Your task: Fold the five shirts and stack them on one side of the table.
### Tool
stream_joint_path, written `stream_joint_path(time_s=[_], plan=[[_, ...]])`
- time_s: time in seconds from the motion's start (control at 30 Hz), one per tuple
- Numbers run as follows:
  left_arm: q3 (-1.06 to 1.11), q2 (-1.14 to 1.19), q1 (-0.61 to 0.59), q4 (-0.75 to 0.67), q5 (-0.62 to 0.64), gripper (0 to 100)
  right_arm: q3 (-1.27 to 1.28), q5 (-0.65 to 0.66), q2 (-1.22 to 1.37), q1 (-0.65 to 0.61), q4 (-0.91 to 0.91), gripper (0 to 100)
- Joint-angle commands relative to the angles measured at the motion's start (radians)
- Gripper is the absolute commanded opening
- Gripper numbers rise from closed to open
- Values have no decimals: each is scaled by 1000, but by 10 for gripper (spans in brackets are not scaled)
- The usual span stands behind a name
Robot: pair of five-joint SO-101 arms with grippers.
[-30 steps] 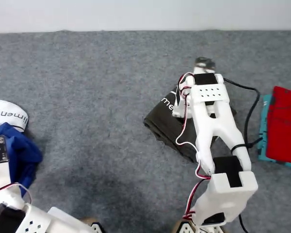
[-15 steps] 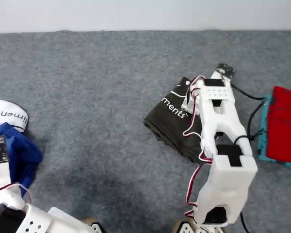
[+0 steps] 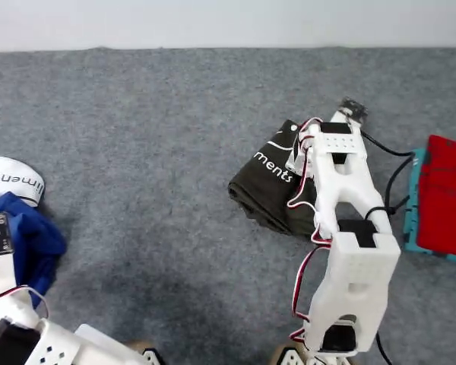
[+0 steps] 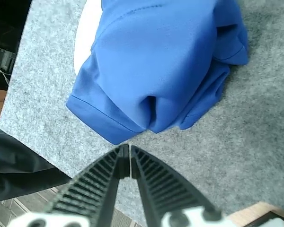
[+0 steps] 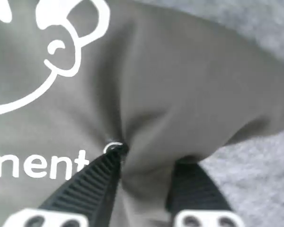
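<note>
A folded dark shirt (image 3: 267, 188) with white lettering lies right of the table's middle. My right arm (image 3: 339, 176) stands over its right part. In the right wrist view my right gripper (image 5: 143, 164) is shut on a bunched fold of the dark shirt (image 5: 180, 90). A crumpled blue shirt (image 3: 27, 233) lies at the left edge, on a white shirt (image 3: 11, 179). My left gripper (image 4: 129, 151) hangs shut and empty just off the hem of the blue shirt (image 4: 161, 61), apart from it.
A red shirt (image 3: 448, 194) lies on a teal one (image 3: 413, 207) at the right edge. The left arm's base (image 3: 15, 319) fills the near left corner. Grey felt (image 3: 152, 129) covers the table, and its edge (image 4: 19, 118) passes by the blue shirt.
My right arm has swung a little to the right over the dark shirt. The shirt's near corner has drawn in and more of its lettering shows. The left arm has kept still.
</note>
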Motion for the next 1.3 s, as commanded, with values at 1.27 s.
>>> stream_joint_path(time_s=[1.27], plan=[[-4,-5,2,-21,0,16,-180,1206,-740,588,320,10]])
